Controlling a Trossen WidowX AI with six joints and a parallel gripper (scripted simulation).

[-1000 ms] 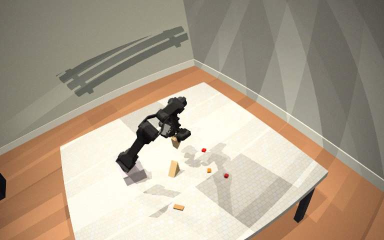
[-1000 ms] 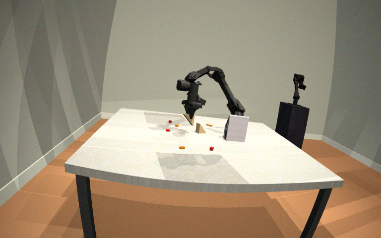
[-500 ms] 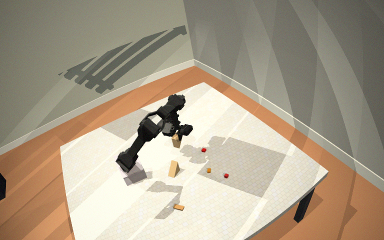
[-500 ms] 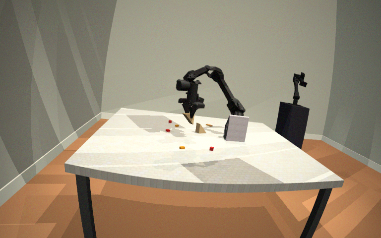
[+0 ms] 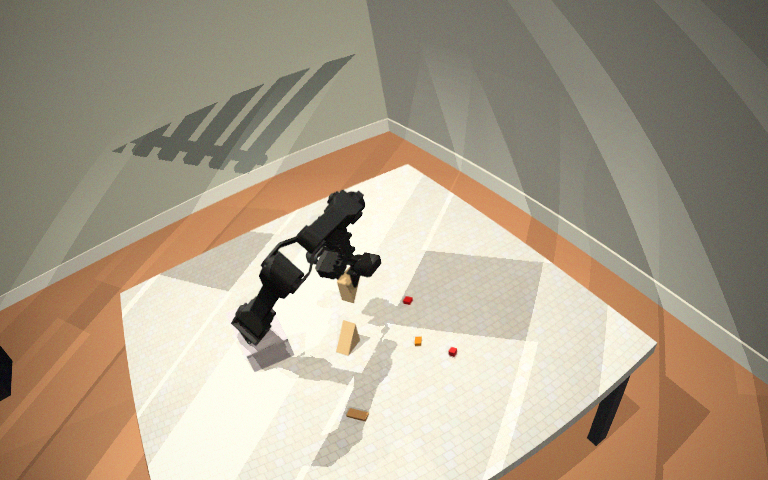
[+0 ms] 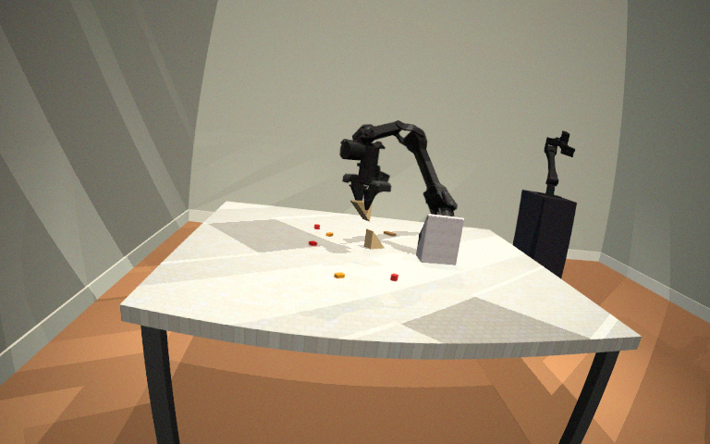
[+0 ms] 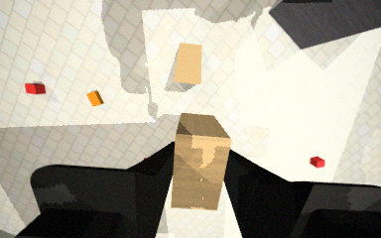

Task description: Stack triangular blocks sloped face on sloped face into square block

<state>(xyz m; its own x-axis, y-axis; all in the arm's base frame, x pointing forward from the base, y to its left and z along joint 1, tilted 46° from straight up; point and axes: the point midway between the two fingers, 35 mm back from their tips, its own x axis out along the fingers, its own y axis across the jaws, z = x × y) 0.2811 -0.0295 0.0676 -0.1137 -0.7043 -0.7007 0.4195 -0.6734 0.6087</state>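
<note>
My gripper (image 5: 353,272) (image 6: 363,203) (image 7: 197,148) is shut on a tan triangular block (image 5: 347,288) (image 6: 362,209) (image 7: 199,174) and holds it in the air. In the exterior view the held block has a flat side up and an edge pointing down. The other tan triangular block (image 5: 346,337) (image 6: 372,240) (image 7: 190,63) stands on the table (image 5: 453,407) (image 6: 235,292), below the held one and a little to its right in the exterior view. There is a gap between the two blocks. In the wrist view the lower block is ahead of the fingertips.
Small red cubes (image 5: 407,300) (image 5: 452,351) (image 6: 394,277) (image 7: 317,162) and orange pieces (image 5: 417,340) (image 6: 339,275) (image 7: 95,98) lie scattered around. A flat brown piece (image 5: 357,414) (image 6: 389,233) lies farther off. A pale box-shaped stand (image 5: 270,353) (image 6: 441,240) is at the arm's base.
</note>
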